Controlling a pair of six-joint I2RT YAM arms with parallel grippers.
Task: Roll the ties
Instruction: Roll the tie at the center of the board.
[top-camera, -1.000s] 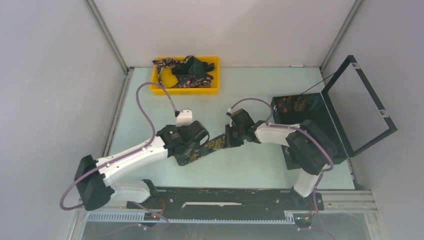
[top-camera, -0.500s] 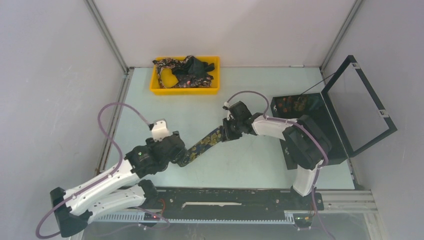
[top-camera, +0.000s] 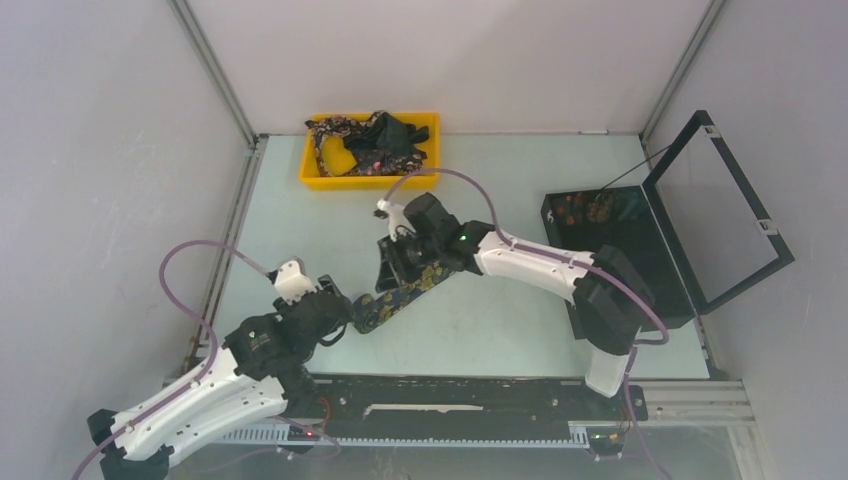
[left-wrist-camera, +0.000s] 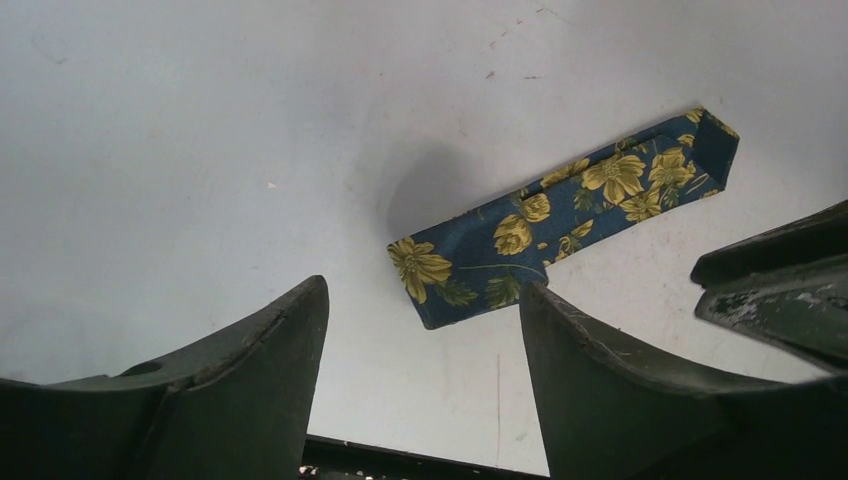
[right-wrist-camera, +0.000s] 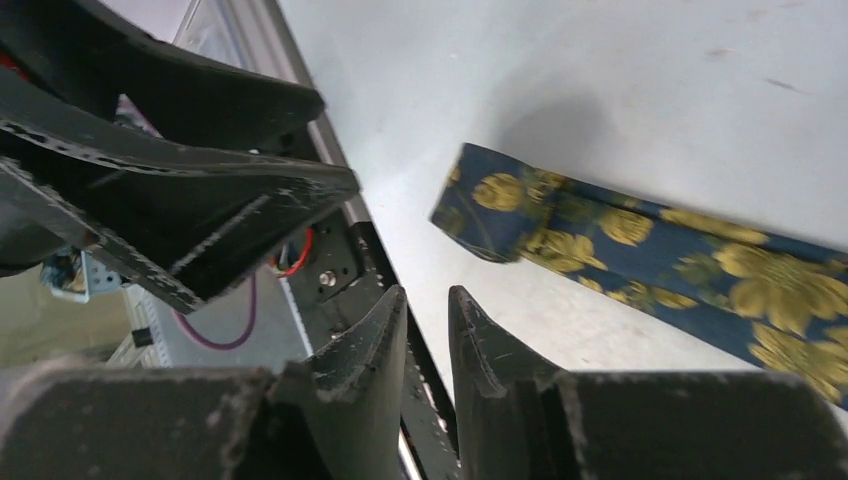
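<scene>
Ties (top-camera: 375, 145) heaped in the yellow tray (top-camera: 370, 181) wait their turn, while one tie (top-camera: 405, 292) lies aslant on the table, on the near side of that tray and well apart from it. A turn of fabric shows already at one end, so I judge the rolling has begun.

My left claw (left-wrist-camera: 422, 290) sits low at the tie's end farthest from the tray. Its fingers are spread wide and empty, with the blunt end of the cloth just ahead of them. That arm stretches low from the corner, forearm angled toward the tray.

My right claw (right-wrist-camera: 428, 295) hovers above the stretch of tie nearer the tray. Its fingers are parted by only a slim gap and grasp nothing. That arm reaches long across the table, elbow bent.

Farther right of the tray stands the black hinged box (top-camera: 660, 262), lid up.

Next, I reckon, one claw must pinch the turned end and roll it further while the other steadies the strip.
</scene>
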